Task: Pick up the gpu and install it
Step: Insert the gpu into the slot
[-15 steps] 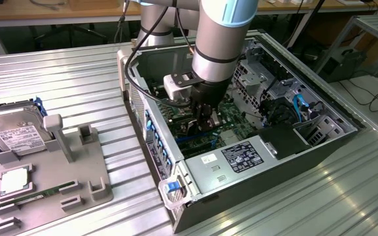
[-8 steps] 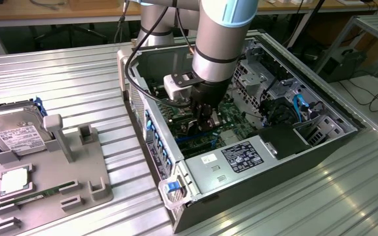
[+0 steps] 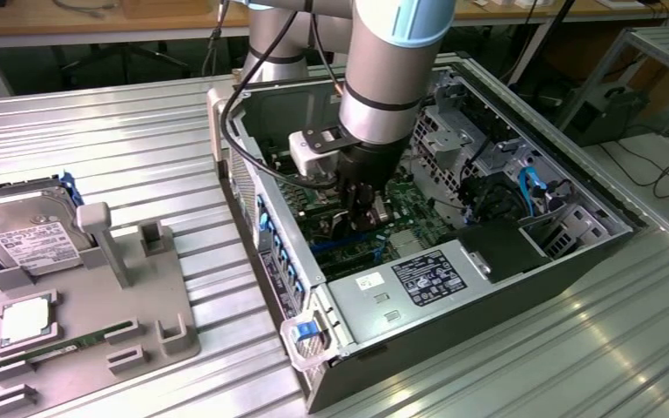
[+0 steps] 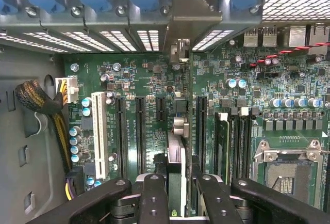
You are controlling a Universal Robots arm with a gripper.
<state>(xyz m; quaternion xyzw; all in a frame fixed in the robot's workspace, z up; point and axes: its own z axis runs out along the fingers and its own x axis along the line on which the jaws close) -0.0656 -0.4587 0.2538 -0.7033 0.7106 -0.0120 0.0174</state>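
gripper (image 3: pixel 361 212) is down inside the open PC case (image 3: pixel 613 228), centre of the exterior frame, clenched on the gpu (image 4: pixel 176 167). Card is held edge-on and upright, so in the wrist view it reads as a thin strip between the fingers (image 4: pixel 154 198), lower centre, pale end bracket pointing up-frame toward the case's rear slot openings (image 4: pixel 147 37). That orientation makes sense: card edge faces the motherboard (image 4: pixel 242 105), bracket faces the back wall.

Card lines up along the black expansion slots (image 4: pixel 140 131) in mid-frame; it looks to sit over the one just right of centre, but I can't tell if the edge connector is touching or seated.

Room is tight:
- the memory stick (image 4: pixel 223 146) stands just beside the card, right of it in the wrist frame
- white slot (image 4: pixel 100 133) and the braided cable bundle (image 4: pixel 44 102) sit further left, well apart
- CPU socket (image 4: pixel 286 175) lower right, clear of the card
- power supply (image 3: pixel 410 283) and drive cage with blue cable (image 3: pixel 530 185) wall in the bay in the exterior view

Outside, the hard drive (image 3: pixel 27 233) sits in the grey fixture (image 3: pixel 137 322) on the ribbed worktop (image 3: pixel 114 139), left of frame, not involved.
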